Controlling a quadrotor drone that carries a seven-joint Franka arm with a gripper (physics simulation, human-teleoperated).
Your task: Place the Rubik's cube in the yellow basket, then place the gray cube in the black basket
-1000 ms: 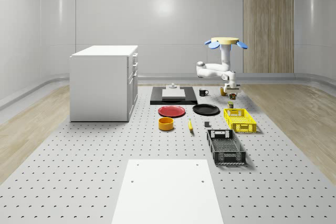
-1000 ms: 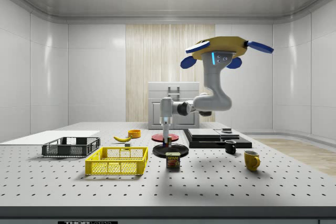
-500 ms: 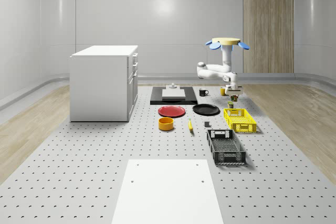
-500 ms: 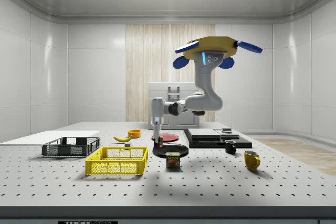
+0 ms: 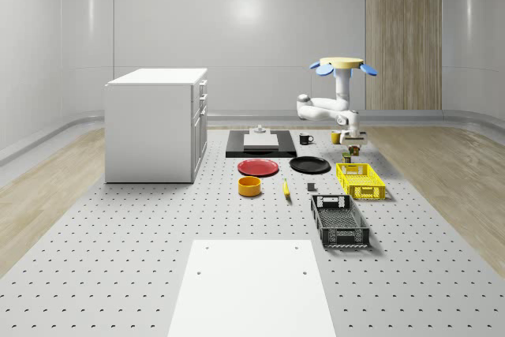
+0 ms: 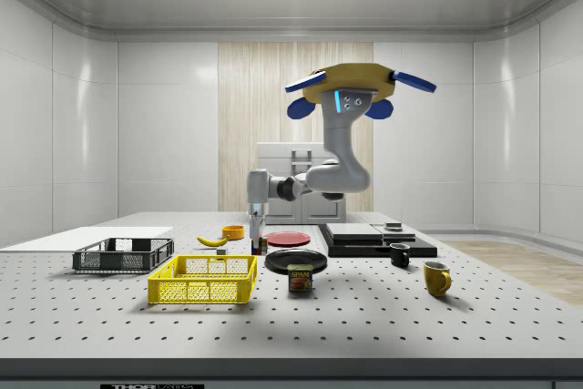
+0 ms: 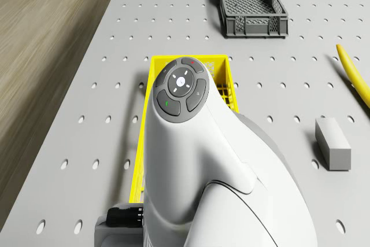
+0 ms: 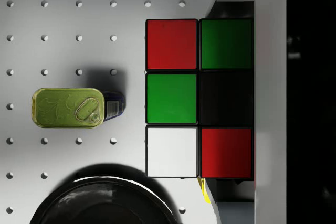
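The Rubik's cube (image 8: 197,98) sits between my fingers, with red, green and white tiles facing the wrist camera. My gripper (image 6: 258,236) is shut on it and hangs low just past the far end of the yellow basket (image 6: 205,280), beside the can. The drone (image 6: 351,88) hovers on the mugs' side of the black plate, its arm reaching toward the side view's left. The yellow basket (image 5: 360,180) lies in front of the gripper (image 5: 355,146). A gray cube (image 7: 333,143) rests on the table between the banana and the baskets. Nearer the camera stands the black basket (image 5: 339,219).
A green-topped can (image 8: 68,107) and a black plate (image 8: 100,203) lie under the gripper. A banana (image 7: 352,73), a red plate (image 5: 258,167), an orange bowl (image 5: 249,186), two mugs (image 6: 436,278) and a black slab (image 5: 261,144) share the table. A white cabinet (image 5: 156,124) stands at the whole-scene view's left.
Drone and arm have shifted toward the side view's left, carrying the Rubik's cube from beside the can toward the yellow basket's far end. The grip has not changed.
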